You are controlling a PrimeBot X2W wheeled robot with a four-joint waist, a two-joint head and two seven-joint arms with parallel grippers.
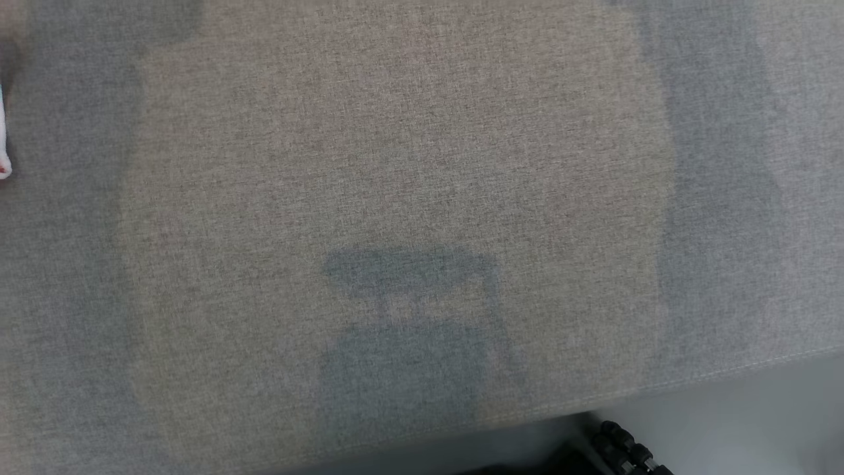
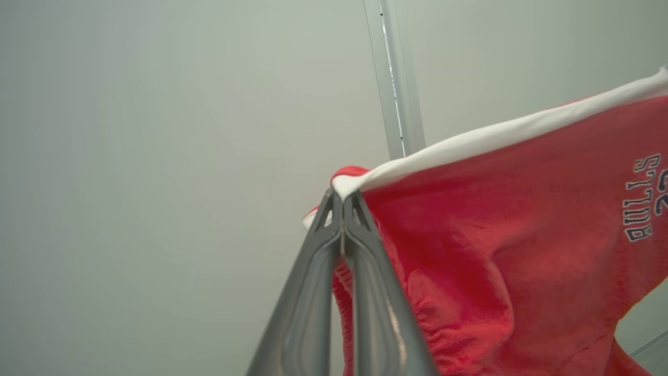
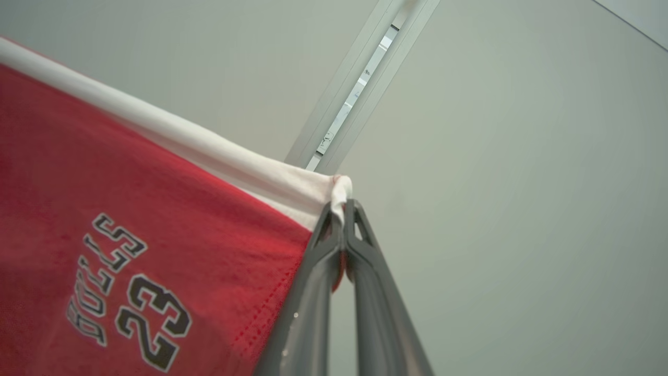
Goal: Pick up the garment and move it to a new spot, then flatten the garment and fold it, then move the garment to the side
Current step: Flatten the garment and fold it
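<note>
The garment [image 2: 501, 245] is red cloth with a white band along one edge and a "BULLS 23" print. It hangs stretched in the air between my two grippers, seen against the ceiling. My left gripper [image 2: 343, 197] is shut on one corner of the white band, and the cloth spreads to the right in the left wrist view. My right gripper [image 3: 343, 206] is shut on the other white corner, with the garment [image 3: 130, 219] spreading left of it. In the head view, a sliver of white and red cloth [image 1: 3, 142] shows at the far left edge.
Below me lies a wide grey woven surface [image 1: 395, 165] with my shadow in its middle. Its front edge runs along the lower right, with pale floor [image 1: 745, 422] beyond. A black ribbed part [image 1: 626, 452] sits at the bottom. A ceiling light rail [image 2: 394, 78] runs overhead.
</note>
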